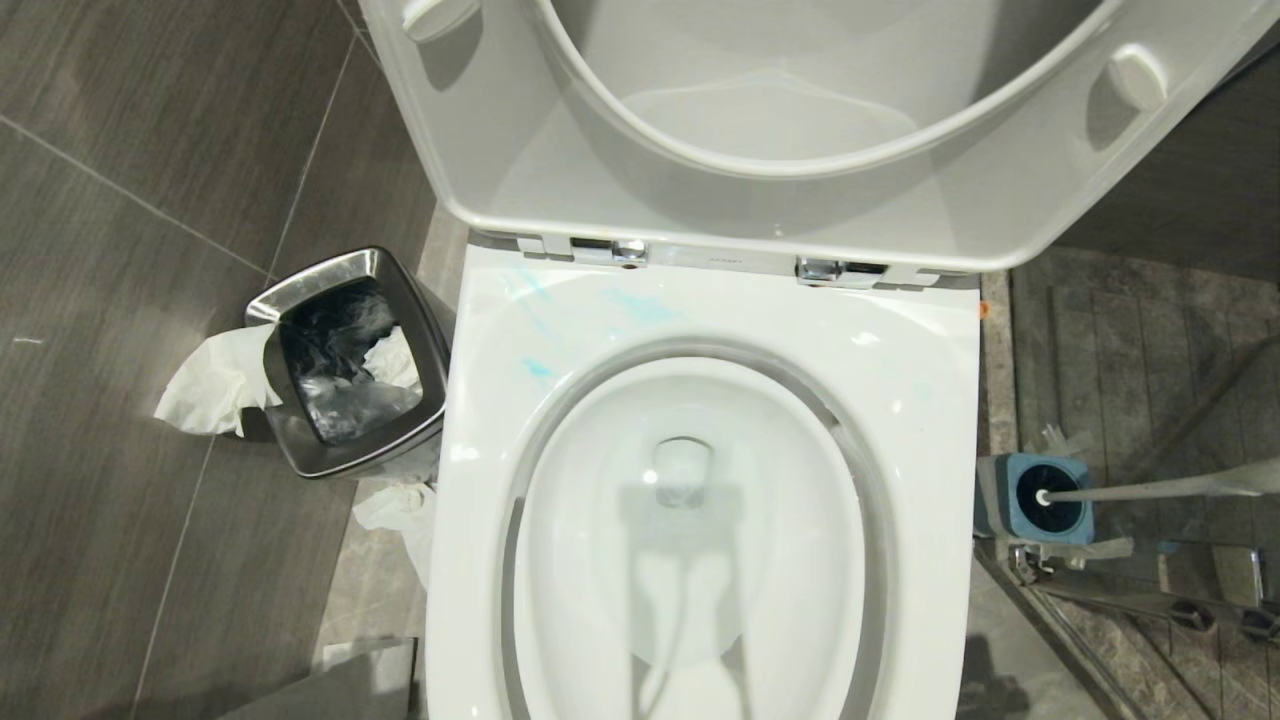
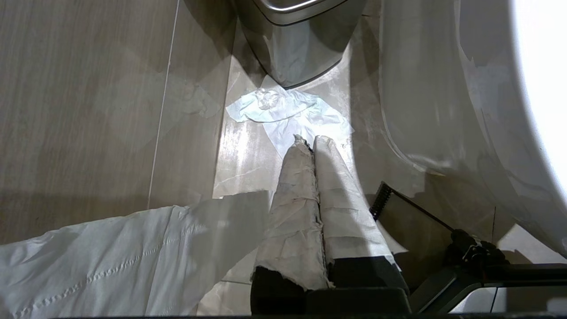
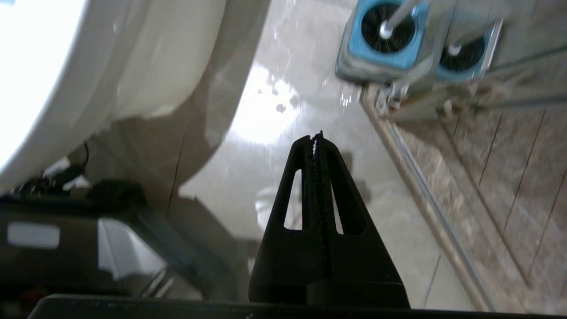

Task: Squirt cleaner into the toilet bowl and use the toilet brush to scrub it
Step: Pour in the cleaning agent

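The toilet bowl fills the middle of the head view, with its seat raised. Pale turquoise cleaner is smeared on the rim's back left part. The toilet brush stands on the floor to the right, its black head down in a blue holder. Neither gripper shows in the head view. My right gripper is black, shut and empty, low over the floor between the bowl's outer wall and the toilet brush. My left gripper, with paper-wrapped fingers, is shut and empty, low beside the bowl's other side.
A square steel bin stands left of the toilet with tissue hanging over its edge. More tissue lies on the floor ahead of the left gripper. A metal shower track runs just behind the brush holder.
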### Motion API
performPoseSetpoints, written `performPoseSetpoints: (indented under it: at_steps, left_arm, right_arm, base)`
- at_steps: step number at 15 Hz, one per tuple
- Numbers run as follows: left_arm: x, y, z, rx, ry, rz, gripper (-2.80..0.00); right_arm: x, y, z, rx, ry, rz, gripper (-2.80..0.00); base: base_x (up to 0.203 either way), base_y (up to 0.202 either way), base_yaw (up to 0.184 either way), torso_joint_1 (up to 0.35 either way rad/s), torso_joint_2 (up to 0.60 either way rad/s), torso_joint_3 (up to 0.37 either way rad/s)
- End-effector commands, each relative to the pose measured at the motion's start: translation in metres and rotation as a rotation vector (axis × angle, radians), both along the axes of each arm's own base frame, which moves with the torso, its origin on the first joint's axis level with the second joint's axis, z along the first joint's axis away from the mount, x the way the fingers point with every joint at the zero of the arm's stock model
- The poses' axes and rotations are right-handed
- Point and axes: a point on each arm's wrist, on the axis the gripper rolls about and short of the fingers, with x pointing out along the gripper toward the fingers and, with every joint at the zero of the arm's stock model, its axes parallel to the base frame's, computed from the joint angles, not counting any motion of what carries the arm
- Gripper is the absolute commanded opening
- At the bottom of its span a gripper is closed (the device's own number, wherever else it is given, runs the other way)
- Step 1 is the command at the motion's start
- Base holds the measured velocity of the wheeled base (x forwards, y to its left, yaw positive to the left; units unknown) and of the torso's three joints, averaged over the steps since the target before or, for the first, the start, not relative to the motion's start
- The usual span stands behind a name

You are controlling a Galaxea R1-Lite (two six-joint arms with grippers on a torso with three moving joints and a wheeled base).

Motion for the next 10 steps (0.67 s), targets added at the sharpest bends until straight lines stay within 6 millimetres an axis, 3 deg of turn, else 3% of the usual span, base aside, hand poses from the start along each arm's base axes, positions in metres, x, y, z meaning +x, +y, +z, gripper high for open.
performPoseSetpoints:
  at_steps: [1,5,10]
  left_arm:
    - [0.000,0.000,0.000,0.000,0.002,0.000,-2.80]
    - [0.000,0.000,0.000,0.000,0.002,0.000,-2.80]
    - [0.000,0.000,0.000,0.000,0.002,0.000,-2.80]
  right_arm:
    - [-0.009,0.000,0.004,-0.001,0.100,0.004,-2.80]
    - [-0.014,0.000,0.026,-0.002,0.226,0.005,-2.80]
    - [0.023,0.000,0.067,-0.008,0.456,-0.006,-2.80]
  base:
    - [0.000,0.000,0.000,0.000,0.00,0.000]
    - [0.000,0.000,0.000,0.000,0.00,0.000]
    - [0.000,0.000,0.000,0.000,0.00,0.000]
